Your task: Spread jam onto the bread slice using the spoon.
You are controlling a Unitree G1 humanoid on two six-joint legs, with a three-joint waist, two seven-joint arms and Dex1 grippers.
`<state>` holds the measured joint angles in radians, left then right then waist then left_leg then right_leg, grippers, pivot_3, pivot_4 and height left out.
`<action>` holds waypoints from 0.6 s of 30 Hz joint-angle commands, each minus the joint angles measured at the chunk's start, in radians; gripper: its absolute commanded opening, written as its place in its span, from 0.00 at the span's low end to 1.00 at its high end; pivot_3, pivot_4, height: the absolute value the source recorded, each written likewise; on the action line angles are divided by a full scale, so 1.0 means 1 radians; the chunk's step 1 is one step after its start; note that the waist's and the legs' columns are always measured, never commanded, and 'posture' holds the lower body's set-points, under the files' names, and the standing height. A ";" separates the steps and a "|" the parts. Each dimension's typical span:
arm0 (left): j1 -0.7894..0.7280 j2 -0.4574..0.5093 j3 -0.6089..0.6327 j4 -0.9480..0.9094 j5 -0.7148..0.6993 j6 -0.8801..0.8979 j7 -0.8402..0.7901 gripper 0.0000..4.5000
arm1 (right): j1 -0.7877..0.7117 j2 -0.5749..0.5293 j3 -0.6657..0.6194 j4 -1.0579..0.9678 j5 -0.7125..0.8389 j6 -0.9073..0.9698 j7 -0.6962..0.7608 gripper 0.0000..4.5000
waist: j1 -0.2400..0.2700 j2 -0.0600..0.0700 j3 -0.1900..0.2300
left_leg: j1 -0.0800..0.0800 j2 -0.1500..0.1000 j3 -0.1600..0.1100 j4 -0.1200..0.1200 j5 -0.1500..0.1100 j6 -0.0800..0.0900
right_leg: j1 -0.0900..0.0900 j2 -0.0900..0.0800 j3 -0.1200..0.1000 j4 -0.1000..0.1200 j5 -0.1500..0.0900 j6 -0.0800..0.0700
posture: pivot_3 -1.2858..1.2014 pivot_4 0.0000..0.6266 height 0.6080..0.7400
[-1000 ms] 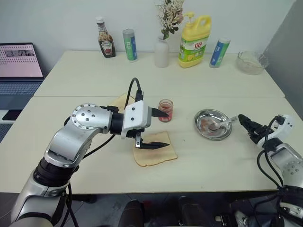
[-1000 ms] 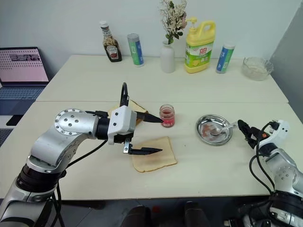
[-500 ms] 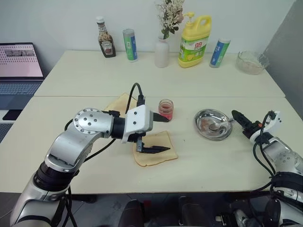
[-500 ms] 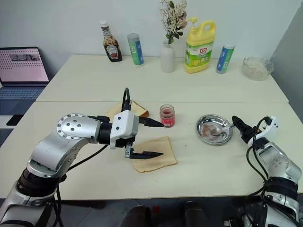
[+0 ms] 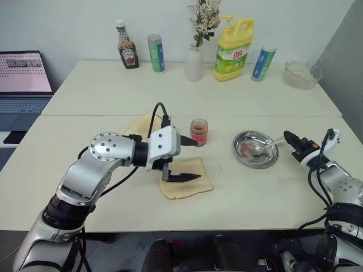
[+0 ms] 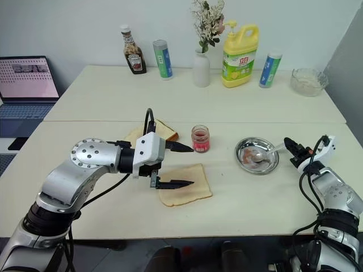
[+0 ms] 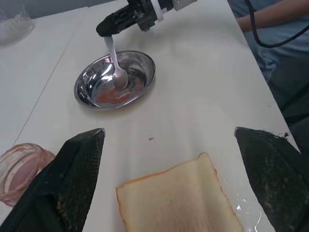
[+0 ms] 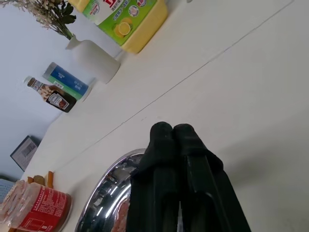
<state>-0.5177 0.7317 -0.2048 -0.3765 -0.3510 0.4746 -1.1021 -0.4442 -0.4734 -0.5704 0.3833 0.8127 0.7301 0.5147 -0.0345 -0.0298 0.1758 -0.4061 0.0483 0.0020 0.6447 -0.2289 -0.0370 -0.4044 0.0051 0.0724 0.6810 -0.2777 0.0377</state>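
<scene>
The bread slice (image 5: 193, 187) lies flat near the table's front edge. My left gripper (image 5: 198, 160) hovers open well above it, one finger (image 7: 72, 169) on either side. Just behind it stands the small glass jar of jam (image 5: 198, 131). The spoon (image 7: 116, 63) rests with its bowl in the round steel dish (image 5: 244, 139), among reddish jam smears. Its handle slants up to my right gripper (image 5: 288, 137), which is shut on the handle's end at the dish's right rim. In the right wrist view the closed fingers (image 8: 174, 159) hide the spoon.
A second, darker-crusted slice (image 5: 144, 122) lies behind my left arm. Along the back stand a ketchup bottle (image 5: 126, 45), two tubes (image 5: 155, 54), a vase (image 5: 194, 59), a yellow detergent jug (image 5: 232, 48) and a glass bowl (image 5: 299, 73). A laptop (image 5: 22, 79) sits far left. A person's sleeve (image 7: 270, 19) shows beyond the table.
My right gripper went from open to shut, closing on the spoon's handle beside the dish. The left gripper stays open over the bread, hardly moved.
</scene>
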 commanded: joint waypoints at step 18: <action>0.131 0.038 0.222 0.037 0.030 0.073 0.218 1.00 | -0.079 -0.063 0.028 -0.561 0.218 0.157 -0.114 0.01 | -0.003 0.001 0.001 | -0.001 0.000 0.000 0.000 0.000 0.000 | -0.001 0.000 0.000 0.000 -0.001 0.001 | 0.52 0.24 1.00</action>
<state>-0.3897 0.7600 -0.0250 -0.3290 -0.3282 0.5414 -0.9145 -0.4744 -0.5312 -0.5454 -0.1107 0.9864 0.8874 0.4177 -0.0373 -0.0289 0.1766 -0.4071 0.0489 0.0012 0.6447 -0.2290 -0.0369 -0.4053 0.0051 0.0718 0.6810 -0.2784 0.0389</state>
